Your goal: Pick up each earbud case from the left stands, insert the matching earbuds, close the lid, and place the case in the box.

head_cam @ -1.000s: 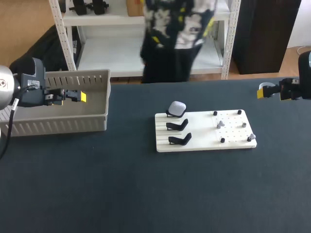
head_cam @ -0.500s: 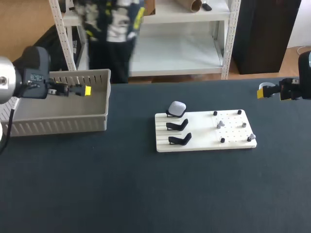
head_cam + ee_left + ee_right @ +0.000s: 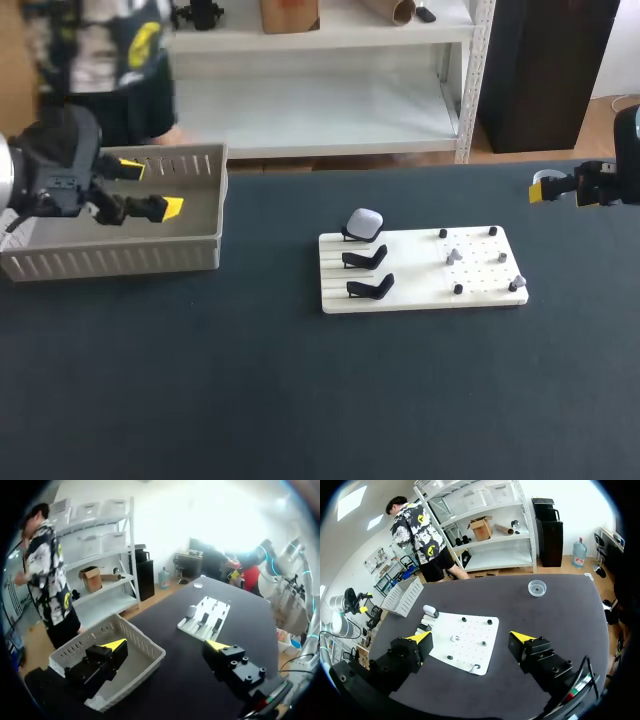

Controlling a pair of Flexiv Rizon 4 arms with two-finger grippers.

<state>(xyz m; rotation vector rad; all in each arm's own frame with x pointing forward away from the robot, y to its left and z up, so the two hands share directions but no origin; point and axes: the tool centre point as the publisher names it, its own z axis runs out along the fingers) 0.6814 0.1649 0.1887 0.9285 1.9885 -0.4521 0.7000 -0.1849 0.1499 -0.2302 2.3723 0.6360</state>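
A white earbud case (image 3: 364,222) sits closed on the farthest of three black stands at the left of the white board (image 3: 420,295); the two nearer stands (image 3: 368,273) are bare. Small earbuds (image 3: 453,256) rest among black pegs on the board's right half. My left gripper (image 3: 150,188) hovers open and empty over the grey box (image 3: 120,262); in its wrist view the left gripper (image 3: 165,645) has the box (image 3: 140,635) under it and the case (image 3: 190,611) far ahead. My right gripper (image 3: 545,188) hangs open at the table's far right; from its wrist, the right gripper (image 3: 470,637) is to the right of the board (image 3: 475,625), case (image 3: 430,611) and earbuds (image 3: 454,638).
A small clear dish (image 3: 537,587) lies on the dark table beyond the board, near the right arm. The box looks empty inside. Bare tabletop stretches across the front and between box and board.
My left gripper has turned and risen slightly over the box, so both yellow tips now show. The right arm has not moved.
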